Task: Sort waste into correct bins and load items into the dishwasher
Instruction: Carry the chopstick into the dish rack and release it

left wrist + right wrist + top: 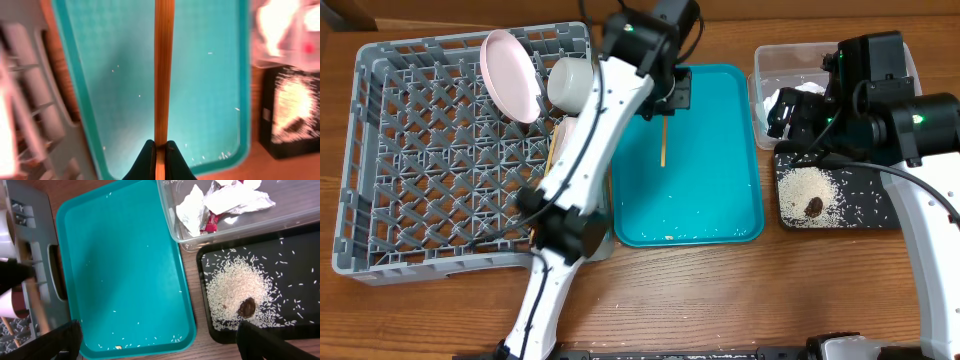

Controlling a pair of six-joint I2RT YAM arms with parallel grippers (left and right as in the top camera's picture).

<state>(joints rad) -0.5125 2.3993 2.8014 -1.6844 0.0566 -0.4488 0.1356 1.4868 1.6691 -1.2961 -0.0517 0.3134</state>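
Note:
My left gripper [665, 108] is shut on a thin wooden chopstick [663, 142] and holds it above the teal tray [720, 190]. In the left wrist view the chopstick [164, 75] runs straight out from the closed jaws [161, 152]. My right gripper [160, 345] is open and empty, and hangs over the far edge of the black tray [300, 265]. The black tray holds rice [235, 287] and a brown lump [246, 307]. The clear tub [300, 210] holds crumpled wrappers [220, 202]. A pink plate [510, 72] and a whitish bowl [570, 82] stand in the grey rack [420, 150].
A few rice grains [150, 340] lie along the teal tray's near edge. The left arm [585, 150] crosses the rack's right wall. The clear tub [770, 60] and the black tray [860, 215] sit right of the teal tray, with the right arm [880, 110] above them.

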